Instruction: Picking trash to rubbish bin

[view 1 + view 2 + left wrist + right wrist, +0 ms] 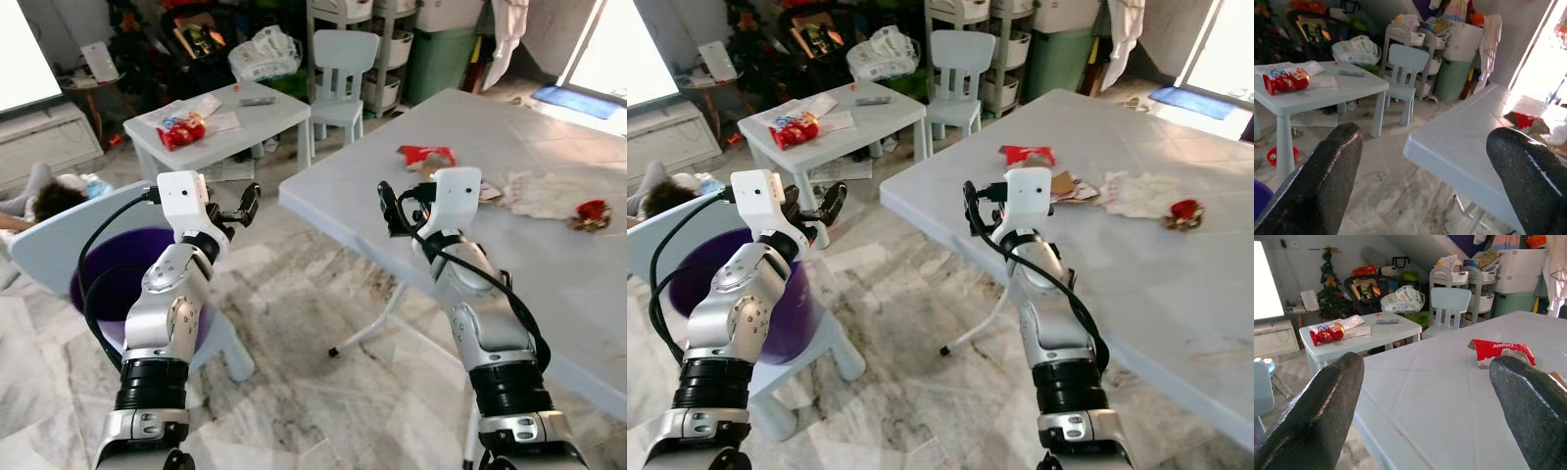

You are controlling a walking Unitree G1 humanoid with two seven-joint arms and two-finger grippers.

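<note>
On the large white table lie a red Colgate box, a crumpled white tissue and a red wrapper. The box also shows in the right wrist view. A purple bin stands at my lower left, against a pale blue child's chair. My right gripper is open and holds nothing; it is raised at the table's near-left edge, short of the box. My left gripper is open too, held up over the floor just right of the bin. Both pairs of fingers stand wide apart in the wrist views.
A small white table at the back carries a red snack pack, papers and a remote. Behind it are a child's chair, shelving and a green container. A person lies at far left. The big table's folding leg crosses the marble floor.
</note>
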